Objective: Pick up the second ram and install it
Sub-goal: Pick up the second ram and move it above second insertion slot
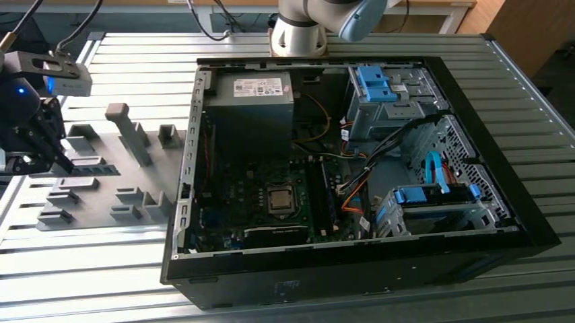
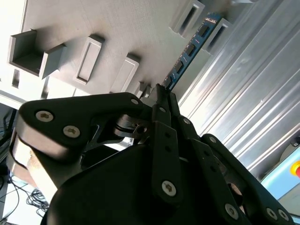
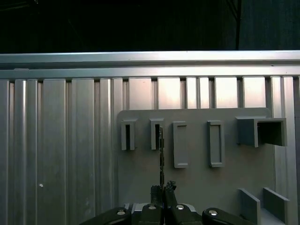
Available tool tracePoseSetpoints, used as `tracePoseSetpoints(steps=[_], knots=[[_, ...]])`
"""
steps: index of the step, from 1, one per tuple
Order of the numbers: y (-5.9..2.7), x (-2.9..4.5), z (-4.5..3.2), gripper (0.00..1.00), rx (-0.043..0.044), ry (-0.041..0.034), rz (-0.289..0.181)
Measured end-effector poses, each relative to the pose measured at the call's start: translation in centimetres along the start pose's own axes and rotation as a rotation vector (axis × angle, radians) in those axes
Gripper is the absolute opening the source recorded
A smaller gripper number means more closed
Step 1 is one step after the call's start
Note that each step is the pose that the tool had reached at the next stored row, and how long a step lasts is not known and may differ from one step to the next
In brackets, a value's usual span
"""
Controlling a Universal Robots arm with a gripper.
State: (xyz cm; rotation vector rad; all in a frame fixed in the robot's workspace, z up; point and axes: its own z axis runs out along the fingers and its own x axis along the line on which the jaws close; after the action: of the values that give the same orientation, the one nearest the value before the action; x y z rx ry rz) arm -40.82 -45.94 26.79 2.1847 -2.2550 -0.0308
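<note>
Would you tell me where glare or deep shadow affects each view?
Exterior view: light glares off the ribbed aluminium table, while the open black computer case is dim inside. First wrist view: the background beyond the table is black, and the thin bluish-green ram stick is a dark line. Second wrist view: the black gripper clamping it is shadowed against the washed-out table.

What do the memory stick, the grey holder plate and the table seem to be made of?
Memory stick: circuit board, glossy blue-green with dark chips. Holder plate: likely matte grey plastic, no glare. Table: metal, probably aluminium, bright ribbed slats with reflections.
</note>
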Motion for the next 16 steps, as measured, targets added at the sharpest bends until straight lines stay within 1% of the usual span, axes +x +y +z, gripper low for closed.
tracePoseSetpoints(steps=[16], knots=[[0.03, -0.02, -1.64, 0.14, -0.0001, 0.0000, 0.000]])
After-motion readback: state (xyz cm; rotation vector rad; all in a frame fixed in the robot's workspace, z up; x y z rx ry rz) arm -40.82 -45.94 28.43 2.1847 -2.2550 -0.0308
